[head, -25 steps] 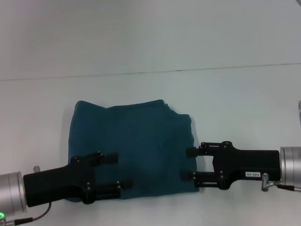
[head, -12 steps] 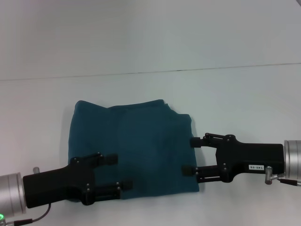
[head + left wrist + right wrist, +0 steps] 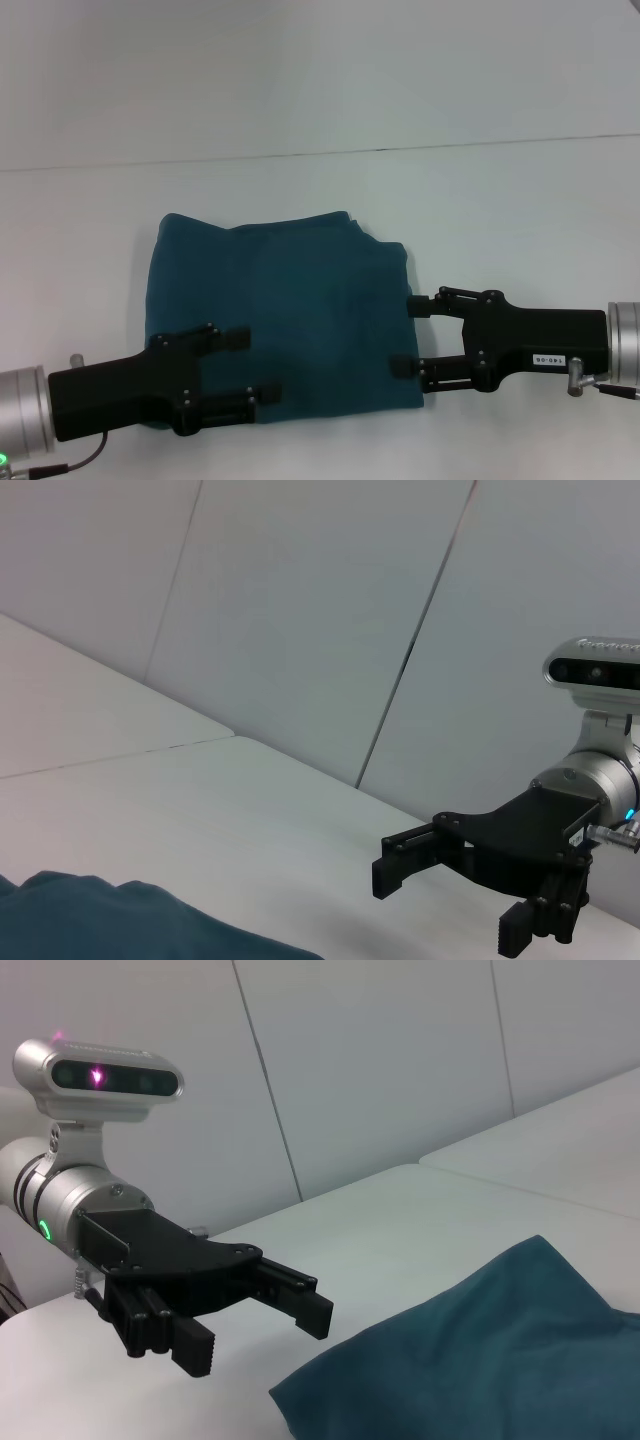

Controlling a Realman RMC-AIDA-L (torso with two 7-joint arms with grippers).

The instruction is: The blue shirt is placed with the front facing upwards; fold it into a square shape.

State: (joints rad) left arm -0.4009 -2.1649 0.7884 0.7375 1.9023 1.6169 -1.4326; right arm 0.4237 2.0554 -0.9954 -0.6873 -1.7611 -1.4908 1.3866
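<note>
Between both open hands, left hand (image 3: 246,366) and right hand (image 3: 407,334), lies the blue shirt (image 3: 280,310).

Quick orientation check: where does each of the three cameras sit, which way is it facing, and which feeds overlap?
Head view: on the robot's head, looking forward and down at the blue shirt on the white table; both arms show, left hand and right hand, both open.
Left wrist view: on the left arm, facing across the table; shows the right hand and a shirt edge.
Right wrist view: on the right arm, facing left; shows the left hand and the shirt.
Shared: all three see the shirt.
</note>
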